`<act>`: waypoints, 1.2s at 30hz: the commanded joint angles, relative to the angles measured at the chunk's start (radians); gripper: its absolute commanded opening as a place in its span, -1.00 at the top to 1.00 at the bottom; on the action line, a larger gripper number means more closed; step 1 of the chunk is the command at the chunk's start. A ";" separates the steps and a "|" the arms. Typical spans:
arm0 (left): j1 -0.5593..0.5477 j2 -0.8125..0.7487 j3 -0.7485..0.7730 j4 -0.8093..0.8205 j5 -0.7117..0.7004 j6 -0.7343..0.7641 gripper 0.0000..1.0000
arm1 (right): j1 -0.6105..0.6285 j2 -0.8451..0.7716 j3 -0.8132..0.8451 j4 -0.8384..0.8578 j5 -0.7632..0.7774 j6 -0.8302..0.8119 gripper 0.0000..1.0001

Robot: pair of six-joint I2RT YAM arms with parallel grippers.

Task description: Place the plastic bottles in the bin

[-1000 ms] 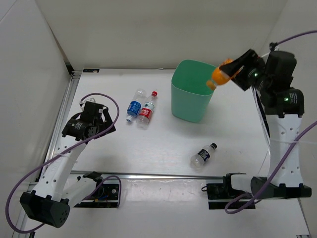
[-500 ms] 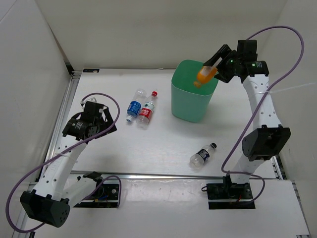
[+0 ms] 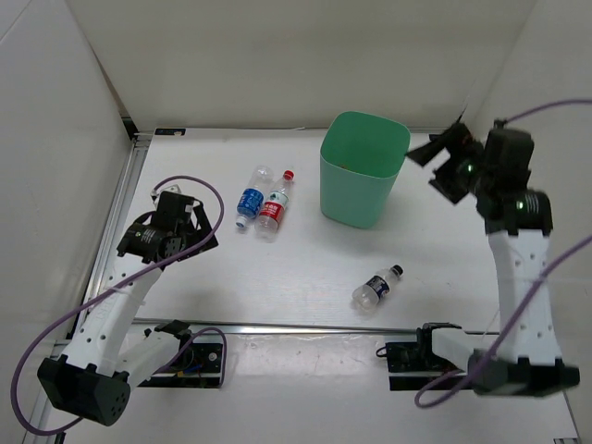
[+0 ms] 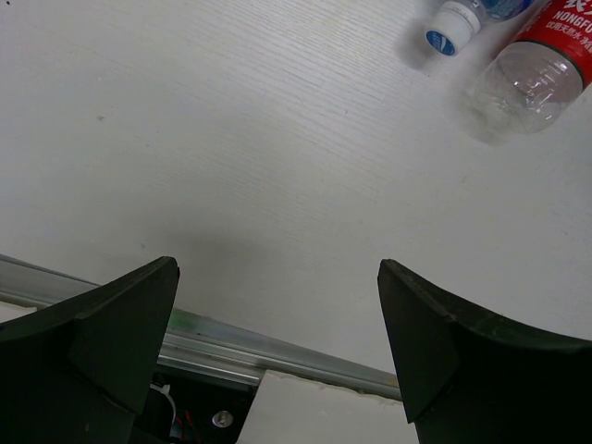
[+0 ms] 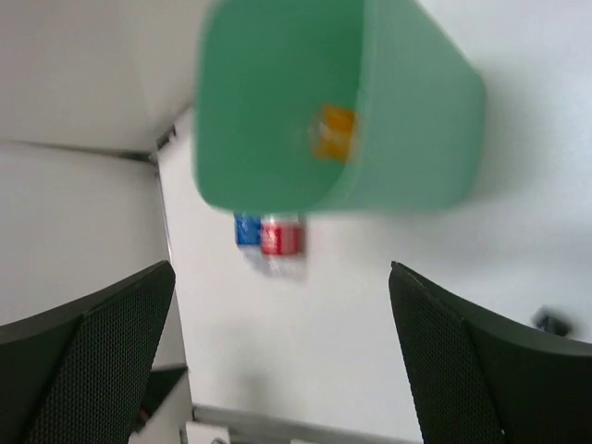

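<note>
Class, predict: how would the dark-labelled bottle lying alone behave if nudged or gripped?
The dark-labelled bottle lies on its side, so it would probably roll. It looks clear and empty: likely light, perhaps easily dented.

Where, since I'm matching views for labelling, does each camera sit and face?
Top external: above and behind the left arm and right arm, looking down at the table; both show.
Left wrist: low, facing table and red-labelled bottle; open left gripper frames it.
Right wrist: raised, looking into the bin at the orange bottle; open right gripper shows.
All share the red-labelled bottle.
</note>
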 commanded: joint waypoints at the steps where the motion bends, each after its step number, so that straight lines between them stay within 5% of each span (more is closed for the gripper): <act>1: -0.004 -0.013 -0.033 0.023 0.010 0.011 -1.00 | -0.007 -0.133 -0.320 -0.081 -0.035 0.048 -1.00; 5: -0.004 -0.004 -0.071 0.043 0.026 0.011 -1.00 | -0.007 -0.314 -0.589 -0.105 -0.048 0.100 -1.00; 9: -0.004 -0.004 -0.083 0.052 0.046 0.011 -1.00 | -0.007 -0.327 -0.724 -0.133 -0.083 0.117 -1.00; 26: -0.014 -0.035 -0.102 0.033 0.066 0.011 -1.00 | 0.013 -0.103 -0.950 0.017 -0.085 0.085 -0.97; 32: -0.014 -0.035 -0.122 0.042 0.075 0.011 -1.00 | 0.052 0.084 -0.893 0.083 -0.075 0.047 -0.52; 36: -0.014 -0.035 -0.122 0.042 0.084 0.011 -1.00 | 0.075 0.116 -0.850 0.065 -0.053 0.037 0.12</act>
